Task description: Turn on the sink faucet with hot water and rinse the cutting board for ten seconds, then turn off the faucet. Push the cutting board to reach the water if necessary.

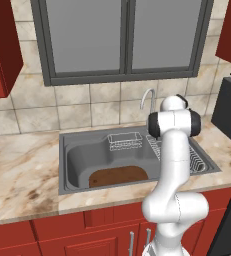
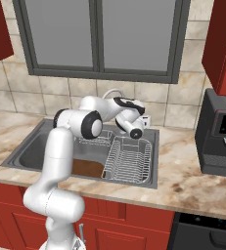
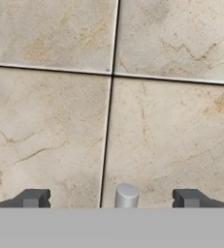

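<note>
The sink faucet (image 1: 147,96) (image 2: 112,92) rises as a thin chrome arch behind the sink (image 1: 64,165) (image 2: 33,146). A dark brown cutting board (image 1: 118,176) (image 2: 87,168) lies flat on the basin floor near its front wall. My gripper (image 2: 145,120) (image 3: 112,198) is held above the back rim, right of the faucet, and faces the tiled wall. It is open, with its fingertips (image 3: 33,198) wide apart. A small grey cylinder end (image 3: 127,195) stands between them, touching neither. The water is not in view.
A wire dish rack (image 1: 194,160) (image 2: 129,161) fills the right part of the sink, and a small wire basket (image 1: 124,141) sits at the back. A dark appliance (image 2: 221,136) (image 1: 229,112) stands on the counter to the right. A window is above.
</note>
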### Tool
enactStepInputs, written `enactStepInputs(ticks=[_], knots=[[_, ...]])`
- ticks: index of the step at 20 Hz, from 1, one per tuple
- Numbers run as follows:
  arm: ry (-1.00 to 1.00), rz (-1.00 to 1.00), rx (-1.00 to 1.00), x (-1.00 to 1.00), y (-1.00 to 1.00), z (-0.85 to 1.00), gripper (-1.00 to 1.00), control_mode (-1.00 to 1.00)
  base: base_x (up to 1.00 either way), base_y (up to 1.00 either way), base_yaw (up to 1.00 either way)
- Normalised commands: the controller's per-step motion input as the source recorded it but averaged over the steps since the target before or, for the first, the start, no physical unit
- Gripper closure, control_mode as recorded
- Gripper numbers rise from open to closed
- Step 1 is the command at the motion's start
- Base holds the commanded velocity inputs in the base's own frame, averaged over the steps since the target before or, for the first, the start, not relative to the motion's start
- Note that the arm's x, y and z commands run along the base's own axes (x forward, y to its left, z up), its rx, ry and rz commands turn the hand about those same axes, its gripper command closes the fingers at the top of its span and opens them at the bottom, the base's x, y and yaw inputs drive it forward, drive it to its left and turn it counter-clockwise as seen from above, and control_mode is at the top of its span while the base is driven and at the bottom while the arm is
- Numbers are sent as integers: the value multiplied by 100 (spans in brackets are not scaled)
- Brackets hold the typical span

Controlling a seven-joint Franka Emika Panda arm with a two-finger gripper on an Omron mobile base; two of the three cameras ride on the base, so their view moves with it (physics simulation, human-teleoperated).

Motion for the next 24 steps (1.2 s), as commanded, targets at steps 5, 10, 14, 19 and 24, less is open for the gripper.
enactStepInputs(ticks=[5, 10, 14, 19, 24], knots=[[0, 0, 0, 6, 0, 0, -100, -100, 0, 0, 0], [0, 0, 0, 0, 0, 0, -100, -100, 0, 0, 0], [0, 0, 0, 0, 0, 0, -100, -100, 0, 0, 0], [0, 0, 0, 0, 0, 0, -100, -100, 0, 0, 0], [0, 0, 0, 0, 0, 0, -100, -100, 0, 0, 0]])
